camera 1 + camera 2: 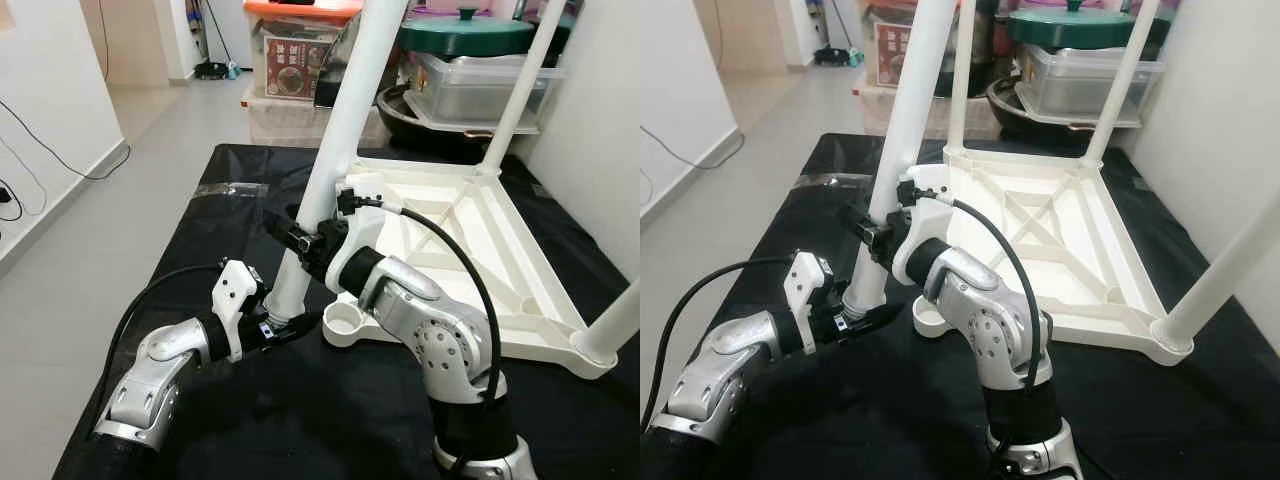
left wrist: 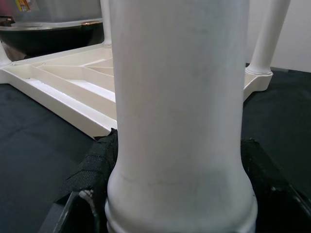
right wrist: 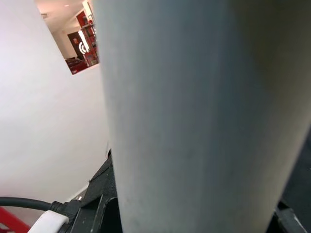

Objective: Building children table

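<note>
White table leg, pinched by left claw and right claw, stands beside the empty corner socket.

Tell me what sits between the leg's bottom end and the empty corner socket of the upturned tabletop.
The left gripper's black finger, over the black cloth. In the left eye view, the leg stands beside the socket, its bottom end held by the left gripper, not yet seated.

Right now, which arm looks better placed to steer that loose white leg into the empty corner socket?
Probably the left: its gripper holds the leg at the bottom end, beside the empty socket. The right gripper grips higher up.
</note>
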You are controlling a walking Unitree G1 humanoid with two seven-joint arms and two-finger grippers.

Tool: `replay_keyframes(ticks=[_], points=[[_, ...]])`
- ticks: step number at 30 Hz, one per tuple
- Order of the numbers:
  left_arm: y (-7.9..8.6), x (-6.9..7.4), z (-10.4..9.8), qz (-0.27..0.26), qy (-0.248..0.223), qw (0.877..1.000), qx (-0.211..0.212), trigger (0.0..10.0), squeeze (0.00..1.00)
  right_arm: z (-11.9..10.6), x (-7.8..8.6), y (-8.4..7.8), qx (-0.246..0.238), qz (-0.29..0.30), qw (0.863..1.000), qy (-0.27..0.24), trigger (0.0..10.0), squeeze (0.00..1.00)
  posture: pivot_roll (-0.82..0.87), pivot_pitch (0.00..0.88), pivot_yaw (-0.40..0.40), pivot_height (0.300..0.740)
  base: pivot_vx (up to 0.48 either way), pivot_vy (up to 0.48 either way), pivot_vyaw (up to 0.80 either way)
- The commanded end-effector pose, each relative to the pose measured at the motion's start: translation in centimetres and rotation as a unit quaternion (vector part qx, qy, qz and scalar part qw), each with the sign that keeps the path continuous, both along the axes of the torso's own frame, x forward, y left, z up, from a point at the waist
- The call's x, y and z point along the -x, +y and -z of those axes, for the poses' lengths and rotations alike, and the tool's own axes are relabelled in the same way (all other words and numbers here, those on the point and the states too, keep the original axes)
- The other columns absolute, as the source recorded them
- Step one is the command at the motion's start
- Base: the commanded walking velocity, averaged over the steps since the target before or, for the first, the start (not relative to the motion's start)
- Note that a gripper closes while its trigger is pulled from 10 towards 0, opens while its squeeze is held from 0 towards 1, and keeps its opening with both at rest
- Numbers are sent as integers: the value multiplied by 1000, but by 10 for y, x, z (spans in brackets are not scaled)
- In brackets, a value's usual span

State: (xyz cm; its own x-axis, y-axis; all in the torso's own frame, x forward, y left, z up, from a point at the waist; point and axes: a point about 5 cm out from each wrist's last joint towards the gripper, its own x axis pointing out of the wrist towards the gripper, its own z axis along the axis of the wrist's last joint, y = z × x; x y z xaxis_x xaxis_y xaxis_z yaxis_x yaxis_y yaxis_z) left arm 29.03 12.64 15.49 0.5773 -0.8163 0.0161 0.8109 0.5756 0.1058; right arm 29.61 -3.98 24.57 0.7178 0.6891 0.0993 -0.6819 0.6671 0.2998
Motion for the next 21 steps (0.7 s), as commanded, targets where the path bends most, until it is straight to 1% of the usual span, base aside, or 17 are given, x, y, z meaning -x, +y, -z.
replay_keyframes(ticks=[1, 7, 8, 9, 10, 11, 12, 13, 14, 15, 16, 18, 20, 21], points=[[-1, 0, 4, 9, 15, 1000, -20, 10000, 0, -7, 3, 3, -10, -10, 1000, -18, 10000, 1000, 136, 0, -55, 740, 0, 0, 0], [-5, 2, 1, 36, 16, 999, -10, 10000, 0, -4, 1, -1, -10, -6, 1000, -24, 10000, 1000, 130, 0, -53, 740, 0, 0, 0], [-8, 5, 0, 47, 16, 999, -8, 10000, 0, -5, 2, -4, -33, -26, 999, -30, 10000, 816, 135, 0, -56, 740, 0, 0, 0], [-10, 7, -1, 55, 15, 998, -7, 10000, 0, -7, 3, -5, -51, -41, 997, -35, 10000, 224, 135, 0, -56, 740, 0, 0, 0], [-12, 10, -1, 65, 16, 998, -10, 10000, 0, -10, 11, -7, -76, -89, 992, -55, 10000, 0, 143, 0, -59, 740, 0, 0, 0], [-12, 10, -1, 65, 16, 998, -10, 10000, 0, -10, 11, -7, -76, -89, 992, -55, 10000, 0, 143, 0, -59, 740, 0, 0, 0], [-13, 17, -1, 89, 22, 996, -12, 10000, 0, -11, 18, -9, -90, -138, 984, -70, 10000, 0, 149, 0, -64, 740, 0, 0, 0], [-13, 17, -1, 89, 22, 996, -12, 10000, 0, -11, 18, -9, -90, -138, 984, -70, 10000, 0, 149, 0, -64, 740, 0, 0, 0], [-14, 25, 0, 114, 28, 993, -17, 10000, 0, -11, 23, -12, -98, -179, 976, -78, 10000, 0, 149, 0, -64, 740, 0, 0, 0], [-15, 32, 1, 135, 36, 990, -22, 10000, 0, -10, 26, -14, -106, -208, 969, -79, 10000, 0, 151, 0, -63, 740, 0, 0, 0], [-15, 35, 1, 147, 40, 988, -25, 10000, 0, -9, 27, -15, -109, -220, 966, -77, 10000, 0, 151, 0, -63, 740, 0, 0, 0], [-15, 35, 1, 147, 40, 988, -25, 10000, 0, -9, 27, -15, -109, -220, 966, -77, 10000, 0, 151, 0, -63, 740, 0, 0, 0], [-13, 46, -3, 191, 58, 980, -24, 10000, 0, -6, 28, -17, -109, -248, 959, -80, 10000, 0, 149, 0, -63, 740, 0, 0, 0], [-13, 49, -5, 205, 64, 976, -23, 10000, 0, -4, 29, -17, -107, -257, 957, -82, 10000, 0, 149, 0, -63, 740, 0, 0, 0]])
